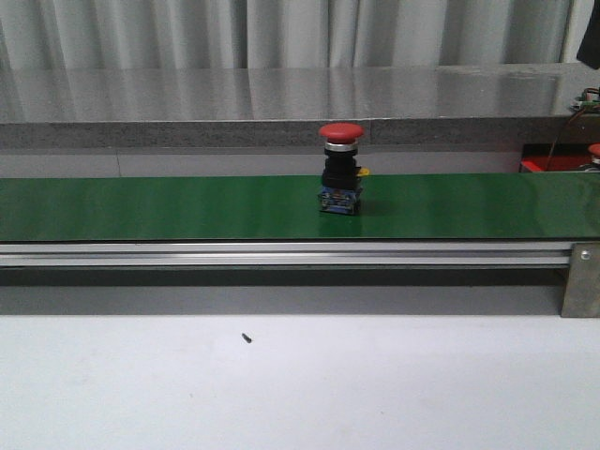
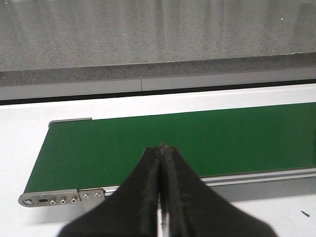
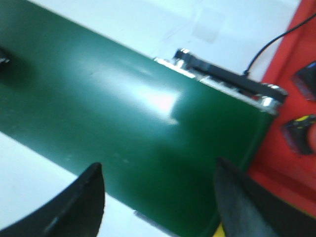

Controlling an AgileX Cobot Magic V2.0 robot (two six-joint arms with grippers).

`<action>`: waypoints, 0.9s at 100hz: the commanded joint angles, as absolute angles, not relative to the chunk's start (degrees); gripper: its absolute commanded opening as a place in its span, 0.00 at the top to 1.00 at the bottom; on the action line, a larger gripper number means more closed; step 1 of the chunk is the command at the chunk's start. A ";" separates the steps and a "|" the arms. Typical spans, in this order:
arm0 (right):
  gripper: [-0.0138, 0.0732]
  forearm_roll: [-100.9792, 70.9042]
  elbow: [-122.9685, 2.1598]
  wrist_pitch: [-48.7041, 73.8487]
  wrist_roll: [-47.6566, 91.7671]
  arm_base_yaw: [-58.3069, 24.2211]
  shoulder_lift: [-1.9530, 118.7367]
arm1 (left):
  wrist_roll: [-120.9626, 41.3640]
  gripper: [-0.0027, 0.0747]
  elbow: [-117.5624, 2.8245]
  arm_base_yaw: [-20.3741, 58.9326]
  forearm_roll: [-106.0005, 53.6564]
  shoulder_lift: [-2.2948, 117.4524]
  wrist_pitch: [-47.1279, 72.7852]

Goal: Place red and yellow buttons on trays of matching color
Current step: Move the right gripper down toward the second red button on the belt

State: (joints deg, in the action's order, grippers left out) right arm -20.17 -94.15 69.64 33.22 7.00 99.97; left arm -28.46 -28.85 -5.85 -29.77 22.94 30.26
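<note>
While blurred, red tray [image 3: 291, 118] cut off

black, wedge-shaped left gripper [image 2: 161, 197] fingers with ribbed inner edges; dark, rounded right gripper [image 3: 158, 197] fingers

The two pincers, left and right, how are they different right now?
The left pincer is shut, its fingers pressed together, while the right pincer is open with a wide gap. The left pincer is held back in front of the green belt, while the right pincer hangs over the belt's end beside the red tray. Both are black and hold nothing.
</note>
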 commanded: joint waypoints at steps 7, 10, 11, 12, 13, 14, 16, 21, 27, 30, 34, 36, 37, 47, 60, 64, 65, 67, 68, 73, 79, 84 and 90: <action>0.29 -22.01 -87.76 63.06 33.33 2.44 93.11 | -28.38 0.99 -30.44 -5.36 -31.45 23.39 25.82; 0.29 -22.01 -86.78 62.39 33.33 1.53 92.80 | -28.38 0.99 -30.44 -5.36 -31.45 23.39 25.82; 0.29 -22.01 -86.36 62.26 33.33 1.30 92.73 | -28.38 0.99 -30.44 -5.36 -31.45 23.39 25.82; 0.29 -22.01 -86.15 62.00 33.33 0.85 92.67 | -28.38 0.99 -30.44 -5.36 -31.45 23.39 25.82; 0.29 -22.01 -85.95 61.87 33.33 0.62 92.67 | -28.38 0.99 -30.44 -5.36 -31.45 23.39 25.82; 0.29 -22.01 -85.61 61.61 33.33 0.16 92.67 | -28.38 0.99 -30.44 -5.36 -31.45 23.39 25.82; 0.29 -22.01 -85.18 61.31 33.33 -0.53 92.67 | -28.38 0.99 -30.44 -5.36 -31.45 23.39 25.82; 0.29 -22.01 -84.28 60.28 33.33 -2.12 92.67 | -28.38 0.99 -30.44 -5.36 -31.45 23.39 25.82; 0.29 -22.01 -83.69 59.22 33.33 -3.77 92.67 | -28.38 0.99 -30.44 -5.36 -31.45 23.39 25.82; 0.29 -22.01 -83.63 58.70 33.33 -4.71 92.67 | -28.38 0.99 -30.44 -5.36 -31.45 23.39 25.82; 0.29 -22.01 -83.63 58.14 33.33 -5.63 92.67 | -28.38 0.99 -30.44 -5.36 -31.45 23.39 25.82; 0.29 -22.01 -83.63 57.72 33.33 -6.16 92.67 | -28.38 0.99 -30.44 -5.36 -31.45 23.39 25.82; 0.29 -22.01 -83.63 57.41 33.33 -6.34 92.67 | -28.38 0.99 -30.44 -5.36 -31.45 23.39 25.82; 0.28 -22.01 -83.63 55.41 33.38 -8.62 92.79 | -28.38 0.99 -30.44 -5.36 -31.45 23.39 25.82; 0.22 -21.90 -83.63 54.07 33.38 -10.33 93.70 | -28.38 0.99 -30.44 -5.36 -31.45 23.39 25.82; 0.21 -21.61 -83.63 53.72 33.38 -10.70 94.22 | -28.38 0.99 -30.44 -5.36 -31.45 23.39 25.82; 0.20 -21.62 -83.63 53.56 33.38 -10.74 94.23 | -28.38 0.99 -30.44 -5.36 -31.45 23.39 25.82; 0.20 -21.62 -83.63 53.37 33.38 -10.82 94.49 | -28.38 0.99 -30.44 -5.36 -31.45 23.39 25.82; 0.20 -21.62 -83.63 53.23 33.38 -10.89 94.60 | -28.38 0.99 -30.44 -5.36 -31.45 23.39 25.82; 0.20 -21.62 -83.63 52.65 33.38 -11.09 95.06 | -28.38 0.99 -30.44 -5.36 -31.45 23.39 25.82; 0.20 -21.62 -83.63 52.05 33.38 -11.19 95.43 | -28.38 0.99 -30.44 -5.36 -31.45 23.39 25.82; 0.20 -21.62 -83.63 51.65 33.38 -11.21 95.82 | -28.38 0.99 -30.44 -5.36 -31.45 23.39 25.82; 0.20 -21.62 -83.63 51.24 33.38 -11.21 96.30 | -28.38 0.99 -30.44 -5.36 -31.45 23.39 25.82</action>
State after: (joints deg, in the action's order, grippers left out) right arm -20.40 -82.24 53.71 33.13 -11.19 98.27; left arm -28.46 -28.85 -5.85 -29.77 22.94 30.26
